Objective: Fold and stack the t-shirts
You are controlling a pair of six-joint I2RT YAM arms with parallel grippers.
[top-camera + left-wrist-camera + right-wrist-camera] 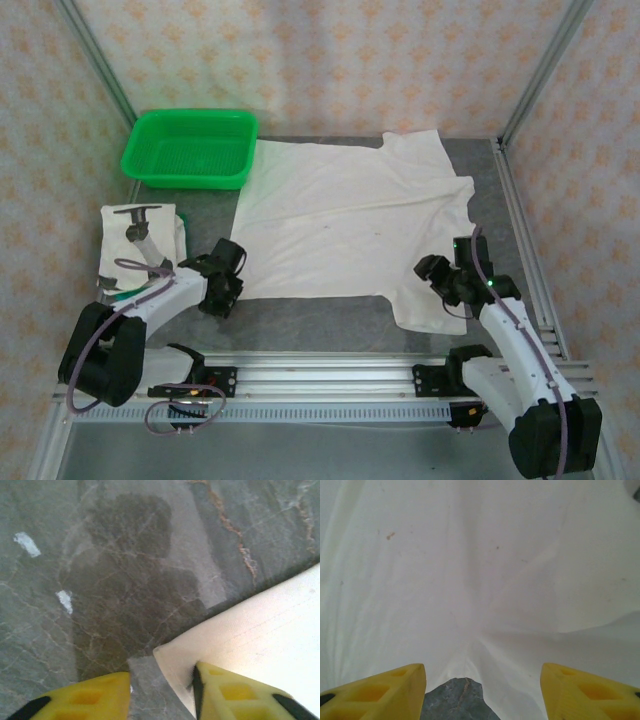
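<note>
One white t-shirt (350, 215) lies spread flat in the middle of the table, its sleeves toward the right. A second, folded t-shirt (140, 245) with a small dark mark sits at the left. My left gripper (225, 293) is low at the spread shirt's near-left corner. In the left wrist view that gripper (162, 692) is open, the shirt corner (177, 662) lies between the yellow fingers, and the right-hand finger (240, 695) rests on the cloth. My right gripper (438, 273) hovers open over the near sleeve; its fingers (385, 690) straddle the shirt (485, 570) where the sleeve meets the body.
A green mesh basket (190, 147) stands at the back left, touching the shirt's far corner. Dark marbled table (125, 570) shows left of the shirt and along the near edge. Aluminium frame posts (530, 75) rise at the back corners, with a rail (330, 378) along the front.
</note>
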